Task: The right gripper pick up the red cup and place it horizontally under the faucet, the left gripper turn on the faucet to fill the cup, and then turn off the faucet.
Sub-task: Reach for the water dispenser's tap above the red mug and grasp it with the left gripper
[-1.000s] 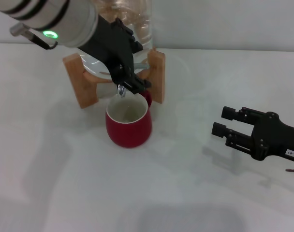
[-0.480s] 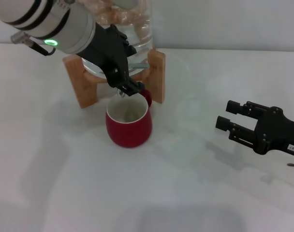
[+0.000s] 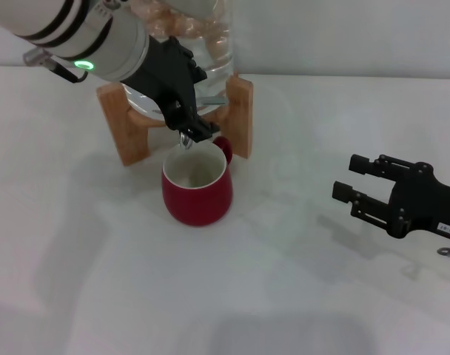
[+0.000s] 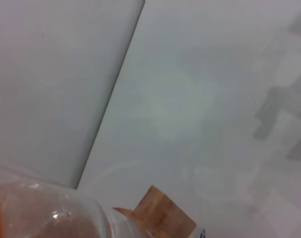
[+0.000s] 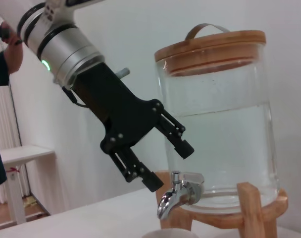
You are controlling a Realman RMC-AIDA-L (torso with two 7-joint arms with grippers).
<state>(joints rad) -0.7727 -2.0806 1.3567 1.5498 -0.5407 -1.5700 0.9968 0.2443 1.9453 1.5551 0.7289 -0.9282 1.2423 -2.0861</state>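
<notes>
two grippers stood apart from their work as the filling step hung in the balance. the left gripper (image 3: 189,127), its black fingers spread with nothing between them, hovered just above the faucet (image 3: 186,138) at the front of the glass water jar (image 5: 220,119) on its wooden stand (image 3: 238,115), near the far edge of the white table (image 3: 99,281); the right wrist view showed the chrome faucet (image 5: 180,196) free of the fingers, with a clear gap over its lever. the red cup (image 3: 197,185) sat upright on the table directly below the spout, touching nothing but the surface, handle turned toward the stand, and its cream inside showed no water level that could be told. the right gripper (image 3: 363,185) rested toward the right edge of the table, well apart from the cup, fingers open and empty.

against the view a second earlier, the left gripper had come down slightly by the tap, where its fingertips had been higher over the cup's rim, while the right gripper had moved only slightly. the cup had not moved. judged from that, the placing was done, and the tap was either just worked or about to be approached again; no stream could be made out, so whether it ran could not be told.
</notes>
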